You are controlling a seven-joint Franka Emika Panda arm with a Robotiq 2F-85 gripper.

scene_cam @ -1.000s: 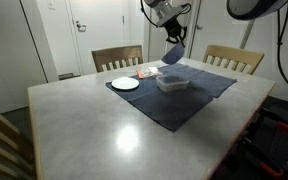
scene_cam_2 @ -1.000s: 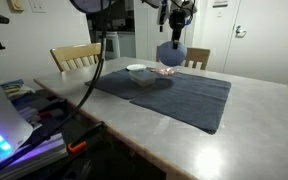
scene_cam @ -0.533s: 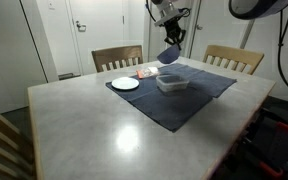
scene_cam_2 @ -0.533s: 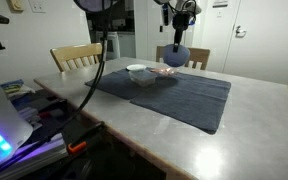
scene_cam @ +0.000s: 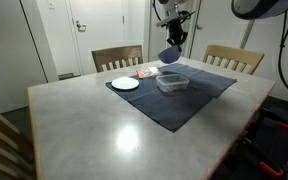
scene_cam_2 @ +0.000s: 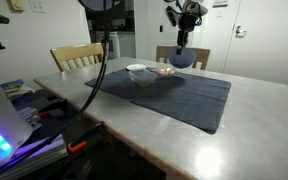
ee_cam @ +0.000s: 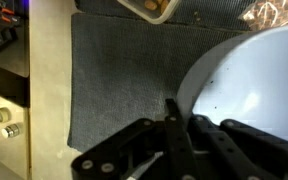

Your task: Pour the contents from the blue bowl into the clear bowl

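Blue bowl (scene_cam: pixel 170 54) aloft and tilted, rim clamped in tool (scene_cam: pixel 175 42). Clear bowl (scene_cam: pixel 172 82) sits on dark mat (scene_cam: pixel 199 100) on desk (scene_cam: pixel 84 125), below held bowl but offset sideways, not straight under it. Versus second ago: held bowl drifted slightly away from clear bowl, toward far chair (scene_cam: pixel 234 58).

The blue bowl (scene_cam: pixel 169 54) is smooth and glossy, the clear bowl (scene_cam: pixel 172 83) transparent, the mat (scene_cam: pixel 189 102) matt woven cloth.
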